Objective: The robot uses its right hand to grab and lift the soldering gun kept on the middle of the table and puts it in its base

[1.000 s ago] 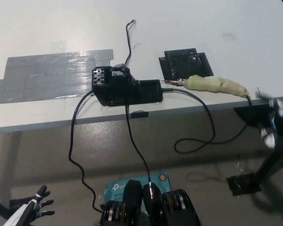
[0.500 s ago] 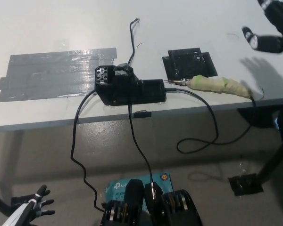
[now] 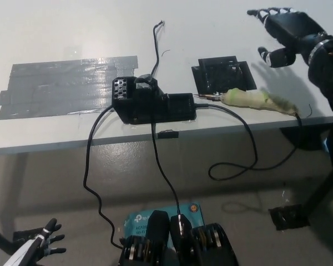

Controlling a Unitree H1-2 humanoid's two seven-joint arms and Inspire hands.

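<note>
The soldering gun [image 3: 258, 100], wrapped in pale green tape with a thin metal tip pointing left, lies near the table's front edge at the right. Its black cable loops down off the table. The black base [image 3: 152, 102] sits at the middle of the table, just left of the tip. My black right hand [image 3: 283, 30] hovers open above the table, up and to the right of the gun, fingers spread and apart from it. My black left hand [image 3: 36, 246] rests low at the bottom left, below the table, fingers spread.
A wide patch of grey tape [image 3: 66, 86] covers the table's left part. A black taped square [image 3: 223, 75] lies behind the gun. Black cables [image 3: 91, 183] hang from the base to the floor. A teal box [image 3: 166, 216] lies on the floor.
My right hand has risen from beside the table's right edge to above the tabletop and moved left toward the gun. The camera shifted slightly. The left hand has stayed put.
</note>
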